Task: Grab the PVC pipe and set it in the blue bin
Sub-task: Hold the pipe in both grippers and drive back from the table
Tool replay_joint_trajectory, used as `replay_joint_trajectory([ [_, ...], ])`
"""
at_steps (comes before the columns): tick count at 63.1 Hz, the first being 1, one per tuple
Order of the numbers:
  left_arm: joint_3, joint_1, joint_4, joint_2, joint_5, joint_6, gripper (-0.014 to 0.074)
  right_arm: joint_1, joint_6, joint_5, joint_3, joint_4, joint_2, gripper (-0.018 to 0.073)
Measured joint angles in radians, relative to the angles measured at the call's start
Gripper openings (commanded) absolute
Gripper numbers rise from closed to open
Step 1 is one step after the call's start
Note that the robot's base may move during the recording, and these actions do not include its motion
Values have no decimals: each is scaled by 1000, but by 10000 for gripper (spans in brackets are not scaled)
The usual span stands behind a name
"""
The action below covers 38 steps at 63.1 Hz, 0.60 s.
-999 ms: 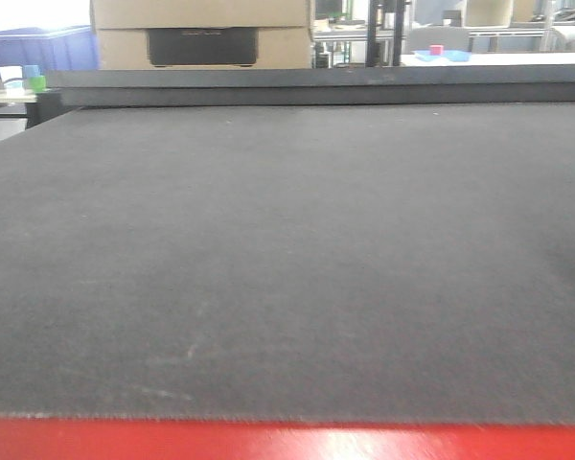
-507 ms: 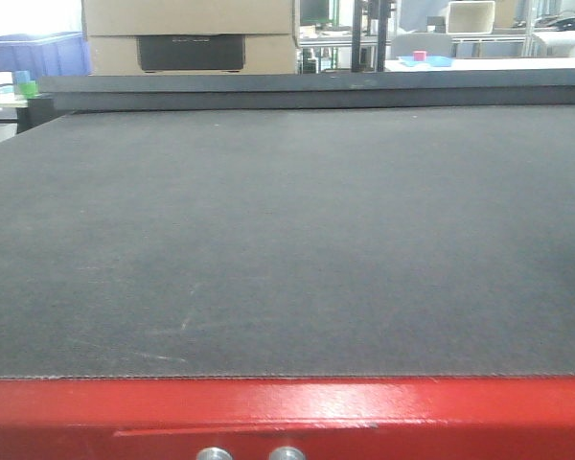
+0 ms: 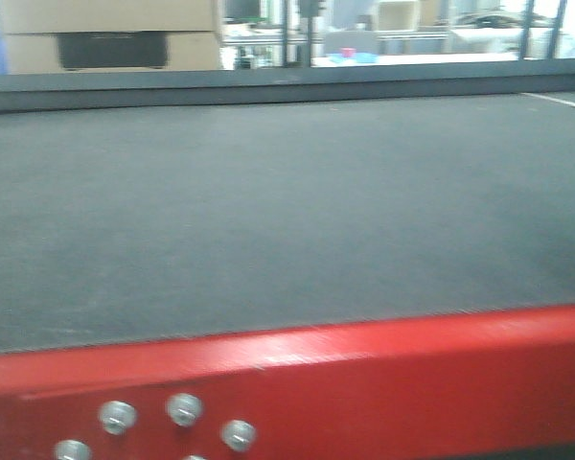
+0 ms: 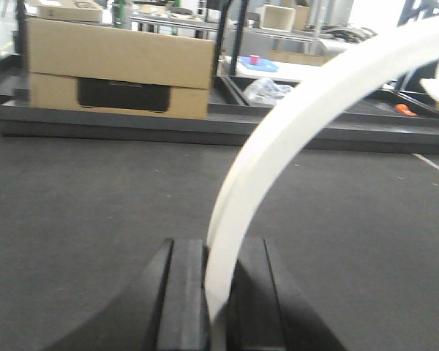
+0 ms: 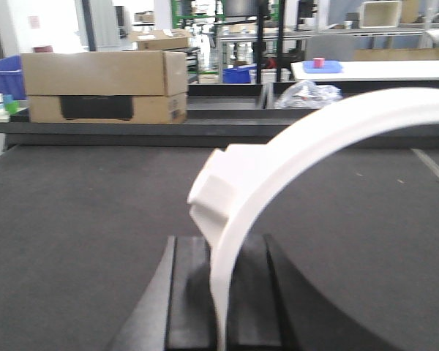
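In the left wrist view my left gripper (image 4: 218, 256) is shut on a slim white curved PVC pipe (image 4: 293, 124) that arcs up and to the right above the dark table mat (image 4: 95, 212). In the right wrist view my right gripper (image 5: 221, 256) is shut on a second white arc-shaped PVC pipe (image 5: 314, 128), which has a squared block on its near side. A blue bin (image 5: 1, 74) shows at the far left behind the table. Neither gripper nor pipe shows in the front view.
A cardboard box (image 5: 106, 86) stands behind the table's raised back edge (image 5: 205, 130), and it also shows in the left wrist view (image 4: 117, 69). The front view shows the mat (image 3: 268, 201) and the red front edge (image 3: 364, 374) with bolts. Shelves and benches stand beyond.
The front view has shifted: the red front edge has risen in the frame and its bolts have come into view, and the background has slid left.
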Motion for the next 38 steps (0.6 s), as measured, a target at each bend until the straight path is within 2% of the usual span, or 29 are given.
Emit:
replay_joint_trajectory([
  [38, 0, 0, 0, 0, -2, 0, -111, 0, 0, -2, 0, 0, -4, -168],
])
